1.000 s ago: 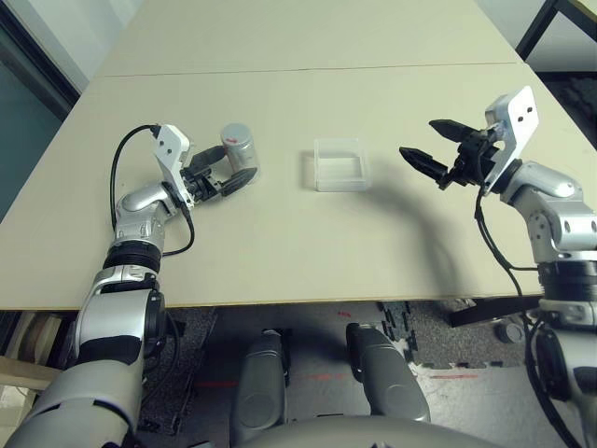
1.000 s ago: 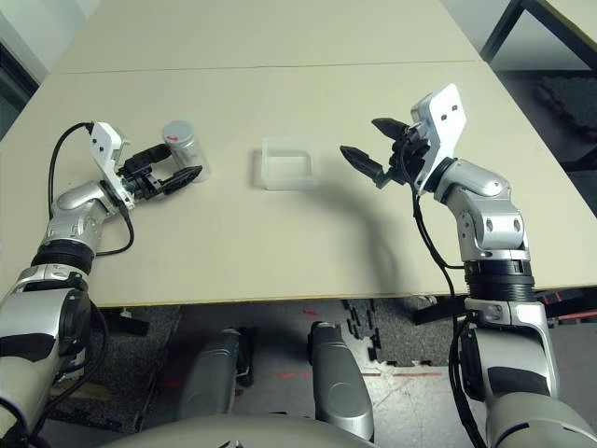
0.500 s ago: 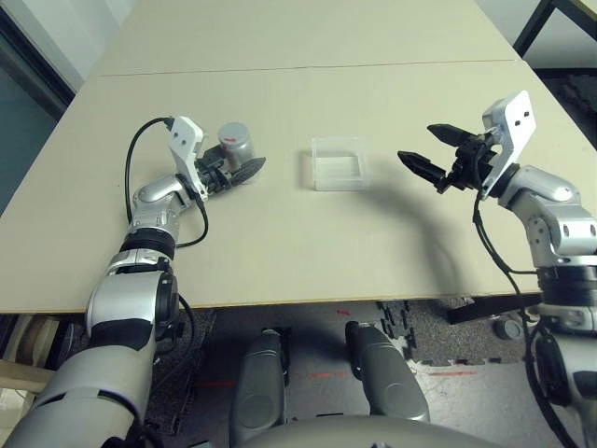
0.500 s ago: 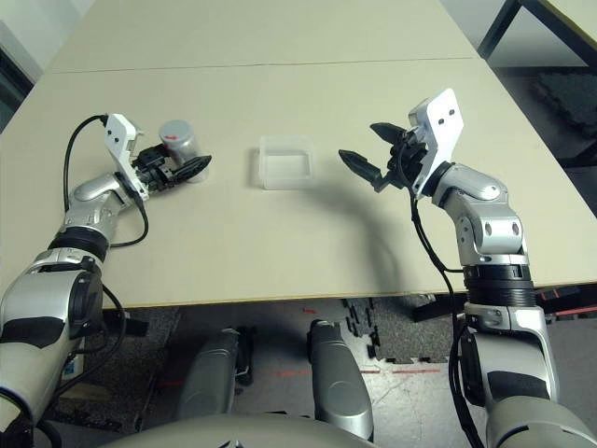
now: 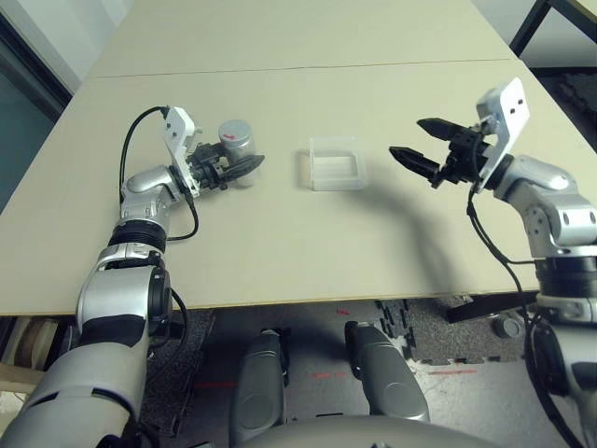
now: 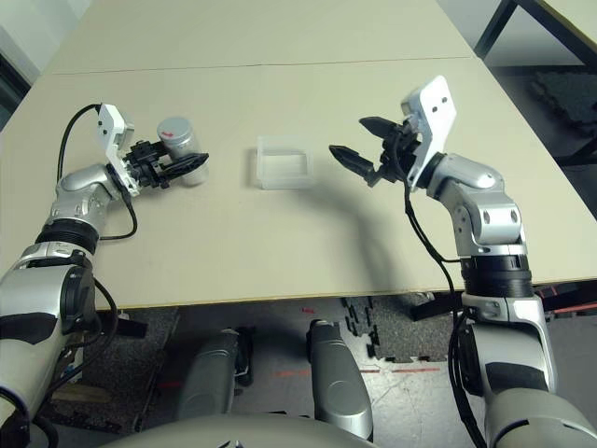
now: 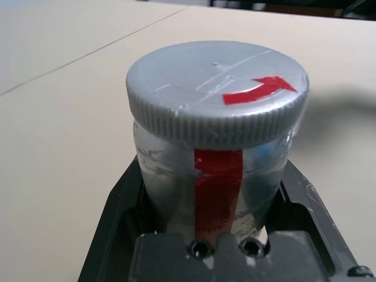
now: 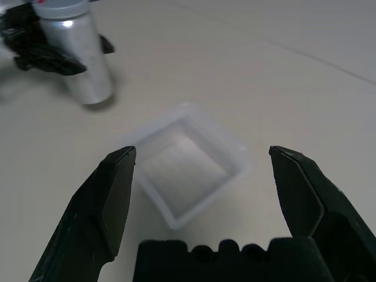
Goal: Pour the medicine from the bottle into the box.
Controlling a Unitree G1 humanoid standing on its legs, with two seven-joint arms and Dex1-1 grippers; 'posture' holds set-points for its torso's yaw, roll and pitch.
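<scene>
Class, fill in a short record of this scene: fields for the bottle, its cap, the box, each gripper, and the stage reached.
bottle: upright on the table, left of the box, bottle
cap: grey cap, screwed on
box: clear box, nothing visible inside
left gripper: left gripper, shut on the bottle
right gripper: right gripper, open, above the table right of the box
stage: nothing poured yet

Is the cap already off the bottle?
No. In the left wrist view the grey cap sits screwed on the bottle, which the left gripper clamps around its body.
</scene>
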